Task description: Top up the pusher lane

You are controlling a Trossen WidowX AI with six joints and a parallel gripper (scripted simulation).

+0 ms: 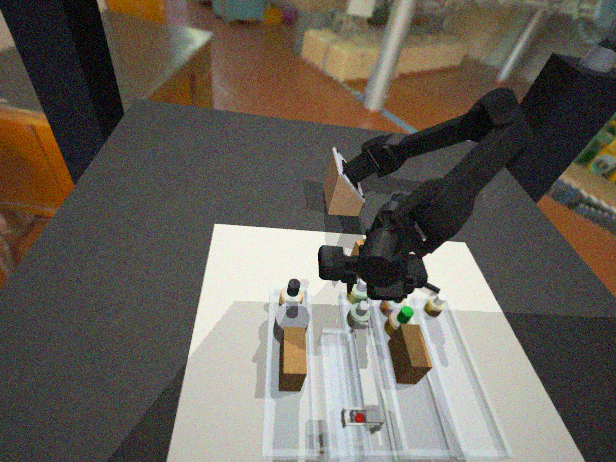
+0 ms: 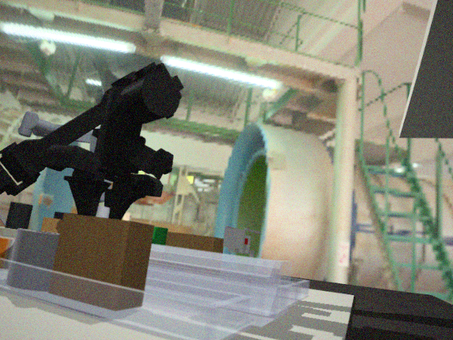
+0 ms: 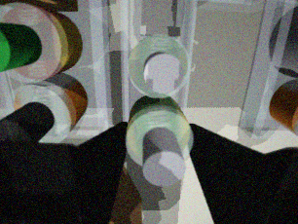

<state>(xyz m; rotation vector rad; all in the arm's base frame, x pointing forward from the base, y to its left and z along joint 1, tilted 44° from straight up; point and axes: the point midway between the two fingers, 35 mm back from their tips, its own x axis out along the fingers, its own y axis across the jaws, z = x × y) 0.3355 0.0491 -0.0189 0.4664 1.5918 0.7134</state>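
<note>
My gripper (image 1: 356, 292) (image 2: 103, 213) (image 3: 157, 130) is shut on a pale green jar with a grey-white cap and points down at the front end of the sprung lane. The held jar (image 1: 357, 294) (image 3: 158, 133) looks upright. The matching lane jar (image 1: 358, 317) (image 3: 141, 73) stands directly behind it; their outlines meet in the wrist view, but I cannot tell whether they press together. A small frame with a red marker (image 1: 359, 418) (image 2: 245, 241) is at the lane's rear. The pusher plate is hard to make out. The front stop and the held jar's base are hidden.
A green-capped jar (image 1: 405, 315) (image 3: 51, 41) and a black-capped orange jar (image 3: 73, 104) stand close beside the sprung lane. Another black-capped jar (image 1: 291, 296) and a grey jar (image 1: 292, 321) are in the opposite side lane. Brown blocks (image 1: 295, 352) (image 1: 411, 355) stand in the side lanes.
</note>
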